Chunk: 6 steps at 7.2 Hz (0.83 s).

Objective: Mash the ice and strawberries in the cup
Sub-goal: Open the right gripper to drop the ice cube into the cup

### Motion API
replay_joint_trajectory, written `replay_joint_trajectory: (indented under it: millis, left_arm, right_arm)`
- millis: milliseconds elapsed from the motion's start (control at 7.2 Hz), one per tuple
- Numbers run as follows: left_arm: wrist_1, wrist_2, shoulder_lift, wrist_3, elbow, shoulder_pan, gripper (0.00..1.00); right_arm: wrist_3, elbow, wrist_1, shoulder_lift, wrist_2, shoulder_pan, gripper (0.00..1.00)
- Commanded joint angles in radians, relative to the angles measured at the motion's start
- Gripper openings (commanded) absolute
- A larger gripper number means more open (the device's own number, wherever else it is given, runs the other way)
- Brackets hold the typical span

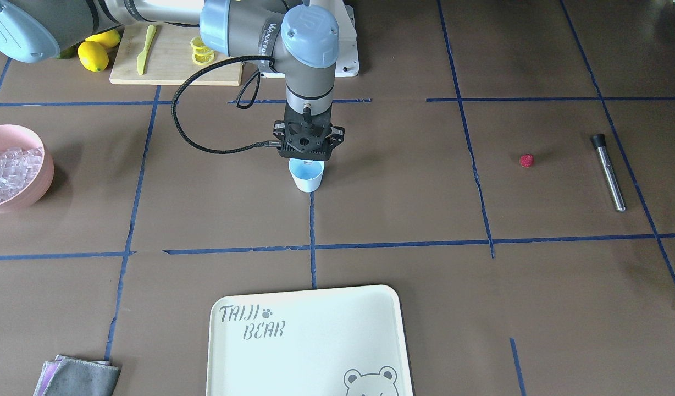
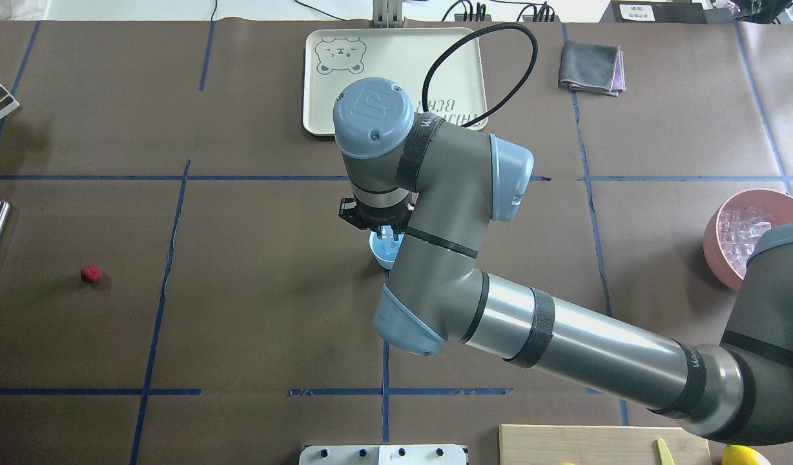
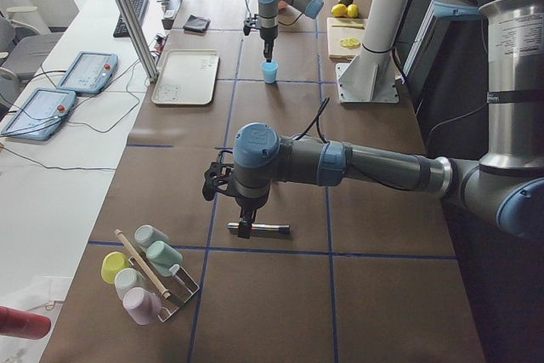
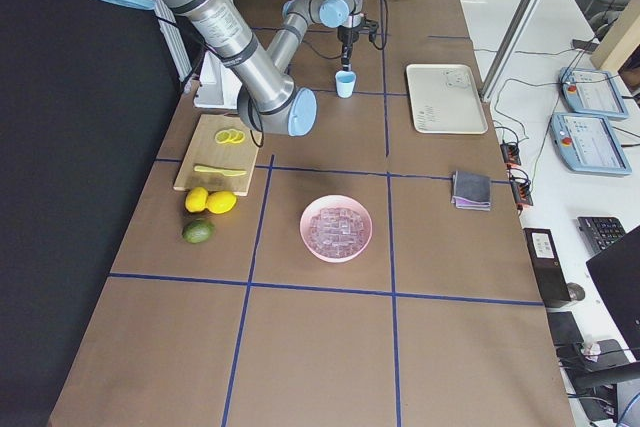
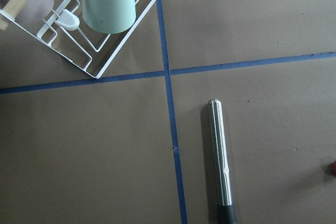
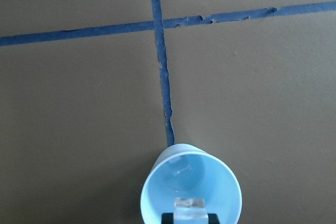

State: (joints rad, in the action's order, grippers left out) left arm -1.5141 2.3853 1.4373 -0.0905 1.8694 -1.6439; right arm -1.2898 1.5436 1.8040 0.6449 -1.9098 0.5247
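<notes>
And here's the right gripper [image 6: 189, 216] poised straight over the cup [image 6: 153, 184], fingers pinched on one clear ice cube [image 6: 189, 205]. The cube sits square between the two tips, inside the rim's outline. The cup's mouth opens directly beneath them, and what looks like another cube lies on its floor. So the ice-loading step looks under way, with a drop the likely next call.

That cube is hard, wet and slick. A flat-face pinch like this one suits it, since a corner grip would probably squirt it out. The cup looks light and tapered, so a nudge from the fingers could tip it, and it will likely want steadying by its wall once mashing starts.

The rest of the ice [image 1: 10, 170] is in the pink bowl [image 1: 47, 165], well off to one side of those fingers. The strawberry [image 1: 526, 160] lies on the bare table, well off to the other side. It is small and likely soft, so it would want a gentle squeeze across its middle.

Over at the left gripper [image 3: 246, 225], the metal muddler [image 5: 219, 156] lies just below. It looks stiff and smooth, and the dark end is probably the better hold. Whether those fingers are parted or closed can't be told from here.
</notes>
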Motion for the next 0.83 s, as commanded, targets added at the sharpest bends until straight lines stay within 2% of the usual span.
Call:
replay_joint_trajectory:
  millis: [0,695]
  left_arm:
    - [0.0,0.0,0.0,0.0,0.004,0.0,1.0]
    - [0.0,0.0,0.0,0.0,0.005,0.0,1.0]
  right_arm:
    - [0.001,0.0,0.0,-0.001,0.0,0.0,0.55]
    - [0.003,0.003,0.0,0.001,-0.002,0.0,0.68]
